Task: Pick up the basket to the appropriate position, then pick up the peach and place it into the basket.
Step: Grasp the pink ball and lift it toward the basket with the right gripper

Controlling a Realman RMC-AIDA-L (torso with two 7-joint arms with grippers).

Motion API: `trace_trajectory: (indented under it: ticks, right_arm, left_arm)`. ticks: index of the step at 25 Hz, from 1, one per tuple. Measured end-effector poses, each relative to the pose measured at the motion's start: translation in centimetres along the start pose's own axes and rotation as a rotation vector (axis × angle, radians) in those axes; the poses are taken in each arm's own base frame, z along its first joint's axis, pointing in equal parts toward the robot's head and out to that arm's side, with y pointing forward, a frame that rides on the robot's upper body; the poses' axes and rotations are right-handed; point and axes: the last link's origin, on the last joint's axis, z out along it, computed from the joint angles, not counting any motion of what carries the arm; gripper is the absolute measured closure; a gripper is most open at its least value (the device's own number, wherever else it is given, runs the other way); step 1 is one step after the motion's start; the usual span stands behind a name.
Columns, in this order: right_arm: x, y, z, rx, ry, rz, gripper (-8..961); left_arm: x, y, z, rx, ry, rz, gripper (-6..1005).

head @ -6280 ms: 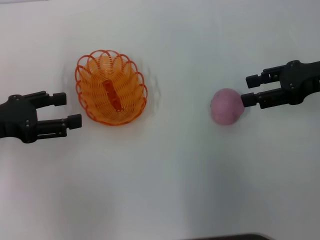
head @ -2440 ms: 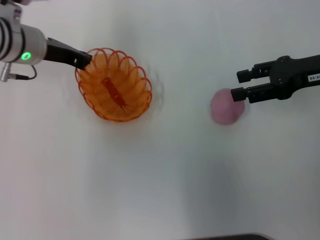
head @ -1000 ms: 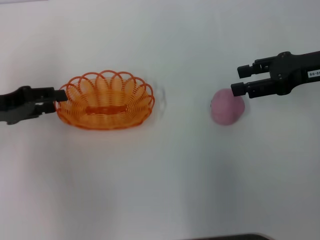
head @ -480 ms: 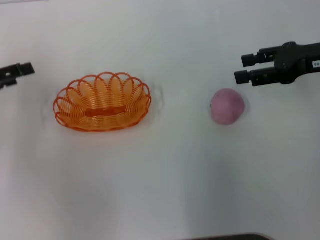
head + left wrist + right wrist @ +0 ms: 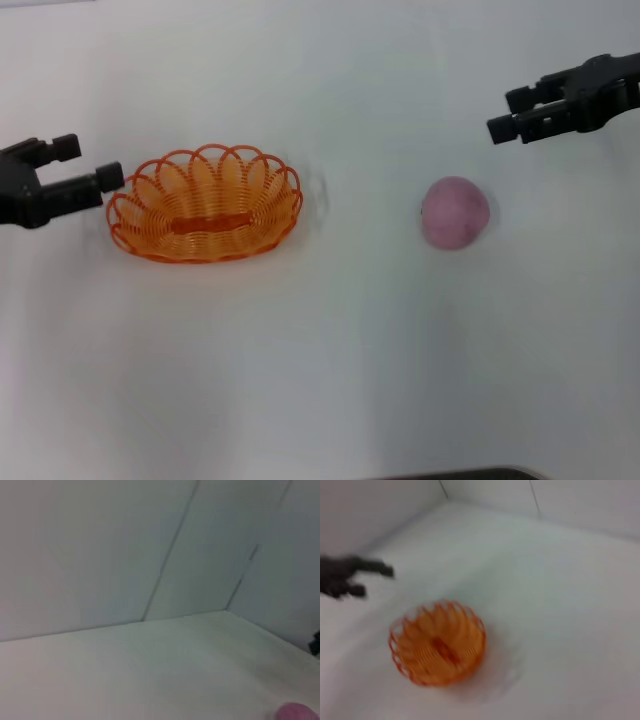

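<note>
basket (image 5: 206, 204) sat upright on the white table (image 5: 330, 360) toward its left edge, long side running left to right, nothing inside. left gripper (image 5: 90, 165) hovered just beside the basket's left end, fingers spread apart and holding nothing, not even the rim. peach (image 5: 455, 212) rested on the table toward the right edge, well apart from the basket. right gripper (image 5: 505, 114) hung near the far right corner, beyond the peach and clear of it, fingers parted, nothing held.
</note>
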Motion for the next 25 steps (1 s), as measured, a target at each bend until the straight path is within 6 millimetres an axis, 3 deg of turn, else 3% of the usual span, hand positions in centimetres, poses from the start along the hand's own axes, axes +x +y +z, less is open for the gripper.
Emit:
trace_trajectory:
  ticks: [9,25]
  right_arm:
    - [-1.6,0.2,1.2,0.079,0.302,-0.038,294]
    - [-1.6,1.7,8.4,0.111,0.448,-0.128,308]
  left_arm:
    - [0.1,0.7,-2.0,-0.065,-0.003,0.052,142]
    - [-0.5,0.5,-2.7,-0.030,0.023,0.028,145]
